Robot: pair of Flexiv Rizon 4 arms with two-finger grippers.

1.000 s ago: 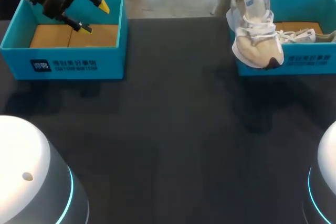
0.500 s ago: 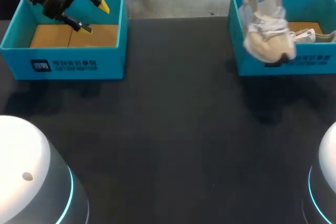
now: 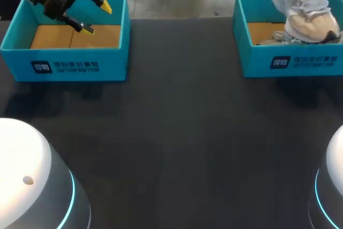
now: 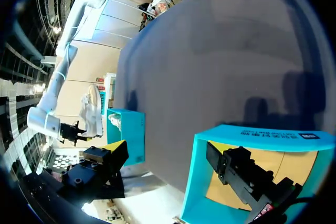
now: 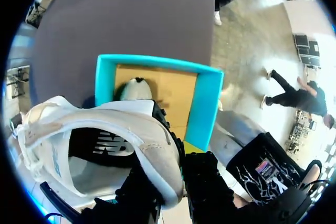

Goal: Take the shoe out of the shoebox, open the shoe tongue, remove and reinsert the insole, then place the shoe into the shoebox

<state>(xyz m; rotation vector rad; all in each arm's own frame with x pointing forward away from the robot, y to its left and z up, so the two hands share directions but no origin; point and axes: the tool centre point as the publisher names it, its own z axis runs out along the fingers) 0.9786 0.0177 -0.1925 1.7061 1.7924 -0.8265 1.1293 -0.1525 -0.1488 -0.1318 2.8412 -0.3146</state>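
Observation:
A white and beige shoe [image 3: 309, 15] hangs toe-down over the right teal shoebox [image 3: 289, 61]. In the right wrist view my right gripper [image 5: 181, 167] is shut on the rim of the shoe [image 5: 105, 140] at its opening, one finger inside and one outside. Below it the shoebox [image 5: 207, 106] shows its brown floor and the white toe of a second shoe [image 5: 135, 88]. My left gripper [image 3: 97, 17] stands open over the left teal box [image 3: 75, 65], with nothing between its fingers. In the left wrist view that gripper [image 4: 173, 161] is above the box rim [image 4: 262, 134].
The left box's floor is bare brown card [image 3: 53, 37]. Dark table [image 3: 182, 132] spreads between the two boxes. White domes of my arm bases [image 3: 27, 175] sit at the near corners.
My right arm has carried the shoe to the right and back, from in front of the right box's left corner to above the box. The left arm has not moved.

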